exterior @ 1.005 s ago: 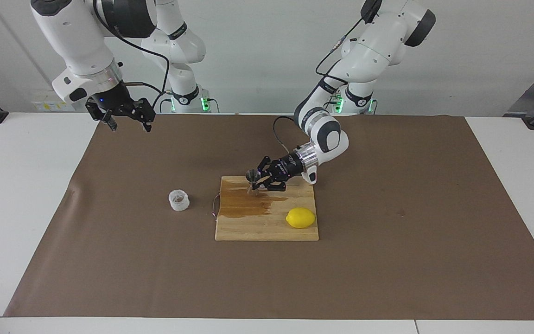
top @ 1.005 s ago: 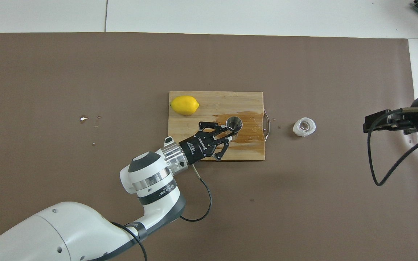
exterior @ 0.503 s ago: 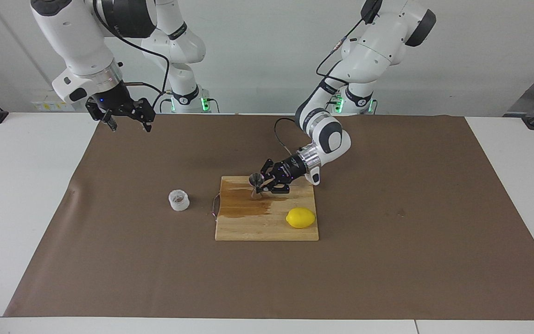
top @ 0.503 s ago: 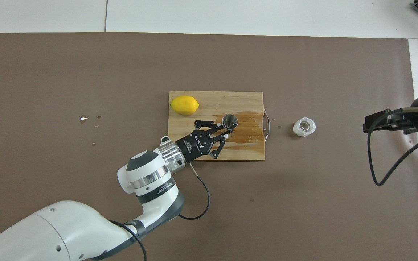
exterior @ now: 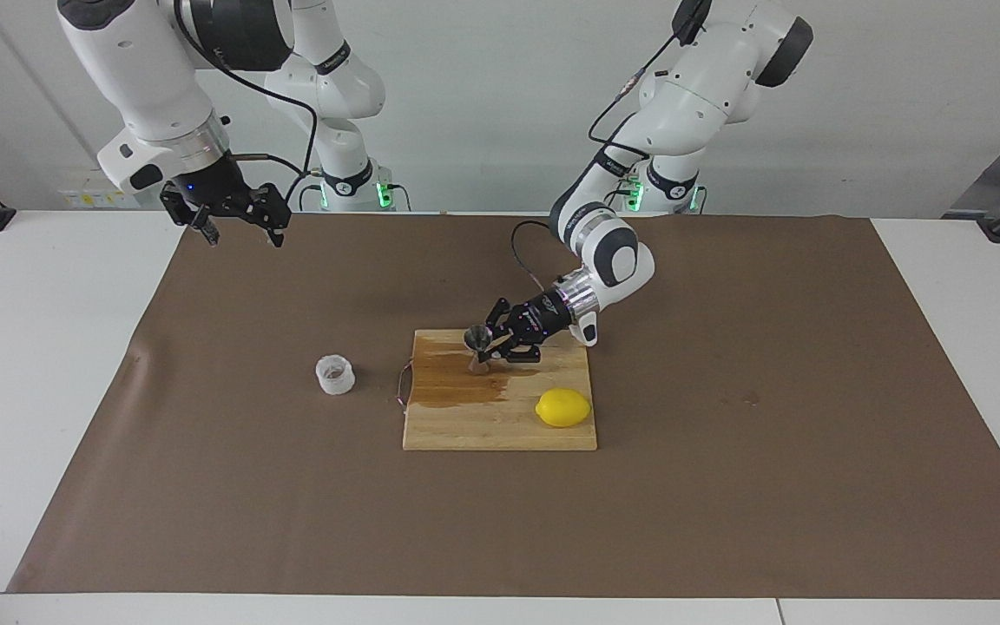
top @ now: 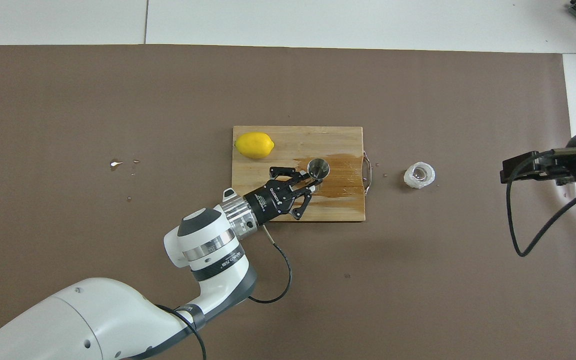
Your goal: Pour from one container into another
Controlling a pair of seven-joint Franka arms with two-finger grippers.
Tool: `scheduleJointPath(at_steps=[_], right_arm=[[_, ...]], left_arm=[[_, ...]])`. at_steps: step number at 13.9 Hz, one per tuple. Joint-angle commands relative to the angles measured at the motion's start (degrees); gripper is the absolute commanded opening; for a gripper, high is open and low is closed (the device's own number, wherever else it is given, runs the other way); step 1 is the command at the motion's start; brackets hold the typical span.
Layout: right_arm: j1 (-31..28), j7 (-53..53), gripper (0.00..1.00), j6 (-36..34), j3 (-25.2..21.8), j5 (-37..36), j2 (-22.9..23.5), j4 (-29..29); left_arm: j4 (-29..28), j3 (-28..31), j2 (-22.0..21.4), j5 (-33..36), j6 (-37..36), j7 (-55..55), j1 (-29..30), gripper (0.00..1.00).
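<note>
The steel jigger [exterior: 476, 347] [top: 318, 169] is upright on the wet part of the wooden cutting board [exterior: 500, 430] [top: 298, 137]. My left gripper [exterior: 488, 350] [top: 313, 183] comes in low from the side and is shut on the jigger's narrow waist. The translucent ribbed plastic cup [exterior: 335, 375] [top: 419, 175] sits on the brown paper beside the board's handle, toward the right arm's end, with nothing touching it. My right gripper [exterior: 235, 227] [top: 518, 169] waits open and empty, high over the paper's edge at its own end.
A lemon [exterior: 563, 407] [top: 254, 145] lies on the board's corner farthest from the robots, toward the left arm's end. A dark wet patch [exterior: 457, 386] [top: 343, 177] covers the board's handle end. Small droplets [top: 115, 162] dot the paper toward the left arm's end.
The left gripper has brought the jigger from a slight tilt to upright and lowered it a little, shifting it slightly toward the lemon's end. The right arm and cup have not moved.
</note>
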Motion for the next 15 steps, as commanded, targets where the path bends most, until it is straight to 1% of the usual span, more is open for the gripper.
scheduleJointPath(at_steps=[1, 3, 5, 10, 12, 13, 14, 15], right_arm=[[-0.7, 0.6, 1.0, 1.0, 0.3, 0.8, -0.6, -1.0], [-0.7, 0.6, 1.0, 1.0, 0.3, 0.8, -0.6, -1.0], [-0.7, 0.6, 1.0, 0.9, 0.3, 0.8, -0.5, -1.0], [-0.7, 0.7, 1.0, 0.9, 0.3, 0.8, -0.6, -1.0], [-0.7, 0.6, 1.0, 0.9, 0.3, 0.8, -0.5, -1.0], [-0.7, 0.6, 1.0, 0.9, 0.3, 0.8, -0.6, -0.9], [-0.7, 0.6, 1.0, 0.9, 0.3, 0.8, -0.6, -1.0], [-0.7, 0.6, 1.0, 1.0, 0.3, 0.8, -0.5, -1.0]], left_arm=[[0.4, 1.6, -0.8, -1.6, 1.1, 0.2, -1.8, 0.03], [0.4, 1.6, -0.8, -1.6, 1.1, 0.2, -1.8, 0.05], [0.4, 1.6, -0.8, -1.6, 1.1, 0.3, -1.8, 0.15], [0.4, 2.7, 0.0, -1.6, 1.0, 1.1, -2.8, 0.15], [0.3, 2.8, 0.0, -1.6, 1.0, 1.7, -3.0, 0.17], [0.3, 2.8, 0.0, -1.6, 1.0, 2.0, -3.0, 0.24], [0.3, 2.8, 0.0, -1.6, 1.0, 2.0, -3.0, 0.26], [0.3, 2.8, 0.0, -1.5, 1.0, 2.0, -3.0, 0.32]])
